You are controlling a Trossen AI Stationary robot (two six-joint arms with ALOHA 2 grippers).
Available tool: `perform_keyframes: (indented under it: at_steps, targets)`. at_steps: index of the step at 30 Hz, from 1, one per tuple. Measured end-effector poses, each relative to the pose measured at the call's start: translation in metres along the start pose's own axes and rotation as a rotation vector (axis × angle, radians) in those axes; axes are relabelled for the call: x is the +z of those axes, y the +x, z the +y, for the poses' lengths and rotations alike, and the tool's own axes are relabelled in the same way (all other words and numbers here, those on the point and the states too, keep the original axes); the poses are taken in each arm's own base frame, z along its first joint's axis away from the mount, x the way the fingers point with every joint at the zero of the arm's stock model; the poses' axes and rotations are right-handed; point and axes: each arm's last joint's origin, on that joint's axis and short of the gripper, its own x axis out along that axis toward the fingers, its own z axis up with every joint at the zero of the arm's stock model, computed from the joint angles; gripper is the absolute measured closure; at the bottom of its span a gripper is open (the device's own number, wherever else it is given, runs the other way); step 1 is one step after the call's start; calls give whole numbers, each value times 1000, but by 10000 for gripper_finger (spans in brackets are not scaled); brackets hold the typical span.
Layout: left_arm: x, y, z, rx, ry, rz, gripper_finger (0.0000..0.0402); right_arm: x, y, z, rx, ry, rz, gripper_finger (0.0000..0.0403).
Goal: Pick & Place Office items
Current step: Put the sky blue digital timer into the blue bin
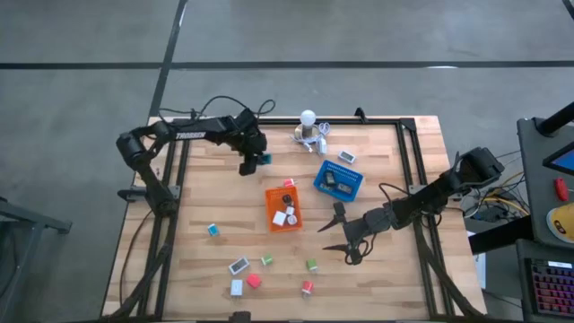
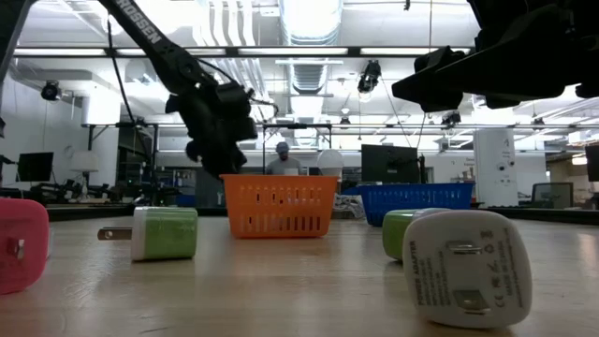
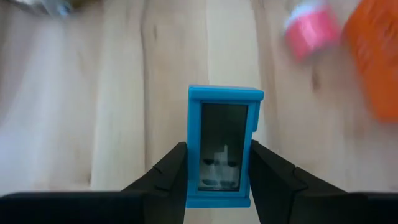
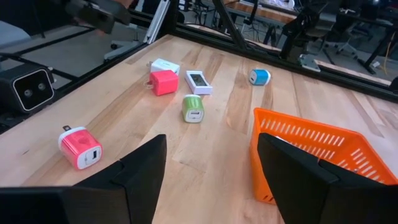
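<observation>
Blue item (image 3: 224, 154) between left end effector (image 3: 217, 180) fingers, clearest by wrist.

A robotics lab: open hall with ceiling ducts (image 2: 314, 70), monitors (image 2: 388, 164) and desks behind the table (image 1: 224, 215).

Pale wood-grain table (image 1: 377, 170), plastic baskets (image 1: 283, 208)

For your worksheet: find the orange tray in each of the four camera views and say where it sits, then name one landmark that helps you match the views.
High view: orange tray at table centre, left of the blue tray.
Low view: orange tray mid-picture, blue tray to its right.
Left wrist view: orange blur at the right edge, probably the tray.
Right wrist view: orange tray past the right gripper.
Shared landmark: the wooden table.
</observation>
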Motion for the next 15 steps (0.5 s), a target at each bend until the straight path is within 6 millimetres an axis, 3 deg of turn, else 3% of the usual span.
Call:
perform_keyframes:
  at_steps: [10, 15]
  targets:
    - [-8, -14, -14, 69, -137, -331, 269, 1, 0, 0, -1, -7, -5, 160]
    - [-7, -31, -24, 129, -172, -521, 270, 3, 0, 0, -5, -22, -28, 161]
